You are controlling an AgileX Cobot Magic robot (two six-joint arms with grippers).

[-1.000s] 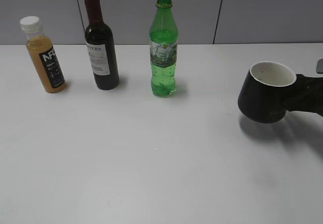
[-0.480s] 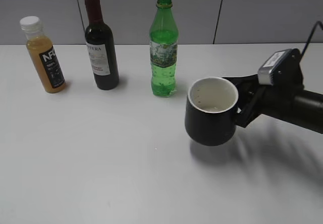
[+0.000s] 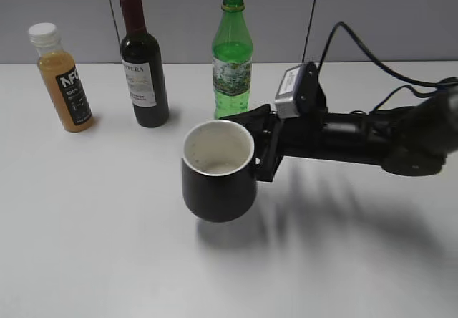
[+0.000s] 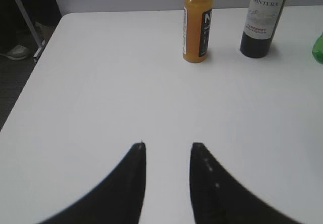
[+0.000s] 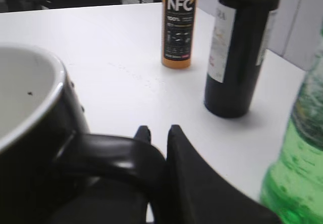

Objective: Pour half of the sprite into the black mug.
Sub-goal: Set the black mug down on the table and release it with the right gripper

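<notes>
Across the white counter (image 3: 107,246) the right arm reaches leftward, its jaws clenched on the handle of the black mug (image 3: 218,171), which hangs clear of the surface, upright and empty, in front of the sprite (image 3: 232,67). My advice: set the mug down level, just beside the sprite but not touching it, then release gently so it does not tip. The left gripper (image 4: 166,183) hovers with jaws parted and empty, away from the orange juice bottle (image 4: 197,22) and wine bottle (image 4: 265,17).
</notes>
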